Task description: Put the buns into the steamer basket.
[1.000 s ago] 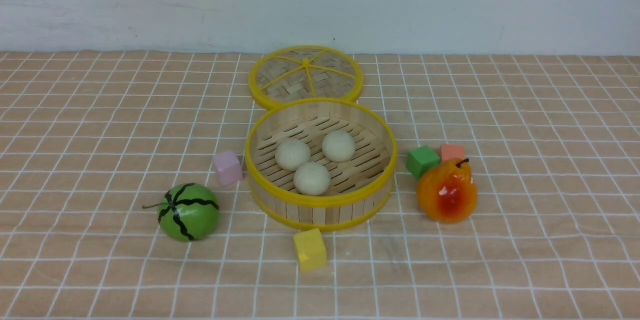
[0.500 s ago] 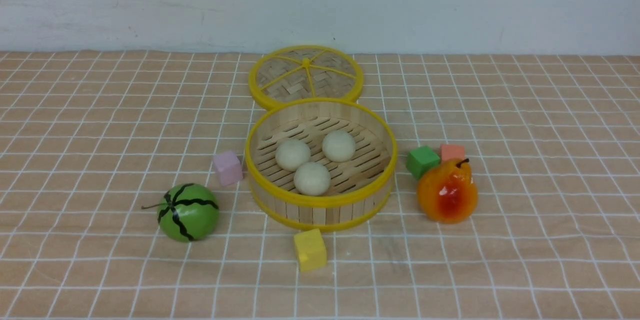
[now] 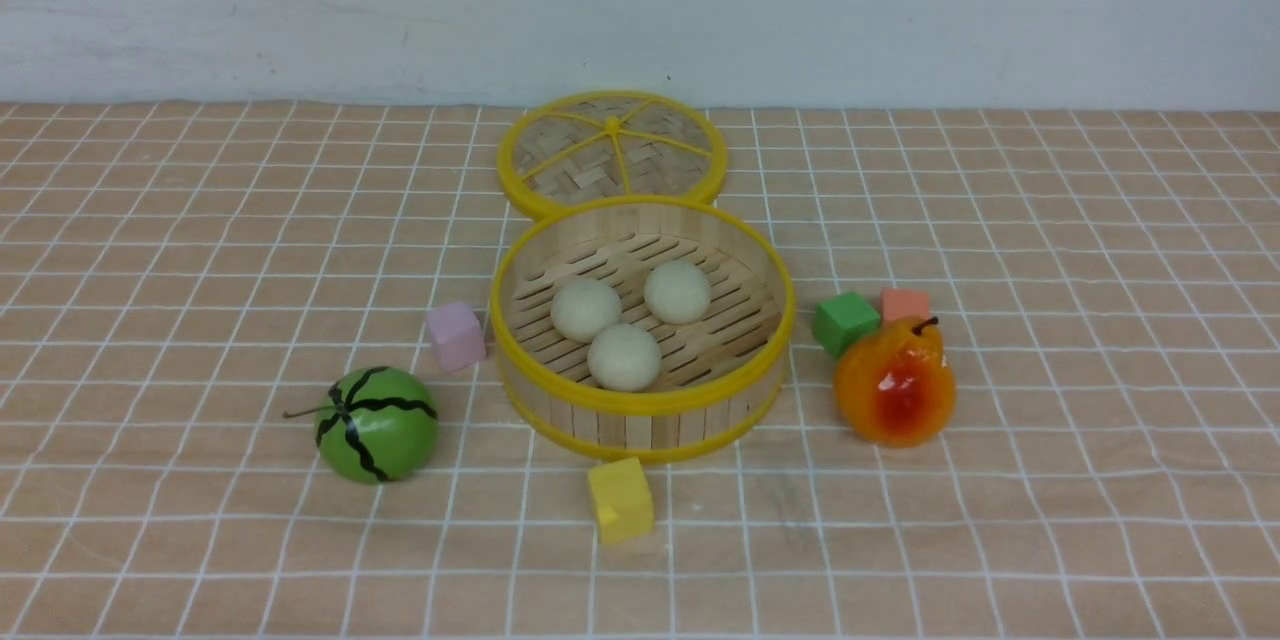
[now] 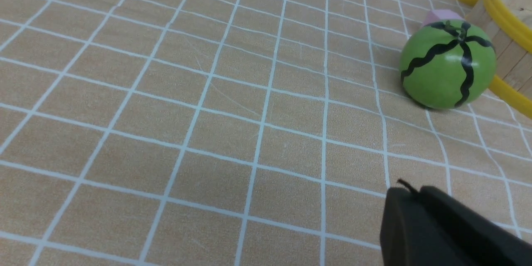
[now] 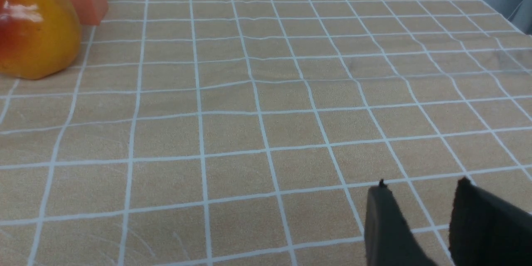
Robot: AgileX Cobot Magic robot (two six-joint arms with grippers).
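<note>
In the steamer basket (image 3: 642,390): three buns (image 3: 624,357), task apparently complete. Left pincer (image 4: 409,199) closed, empty; right pincer (image 5: 419,191) narrowly parted, empty. Next: nothing.

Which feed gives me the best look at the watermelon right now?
The left wrist view: the watermelon sits at the upper right of it, close up, stripes and stem sharp. The front view shows it whole but smaller, sitting apart from the steamer basket on the robot's left. The right wrist view doesn't show it.

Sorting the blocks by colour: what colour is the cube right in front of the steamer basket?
Yellow cube, clearest in the front view.
</note>
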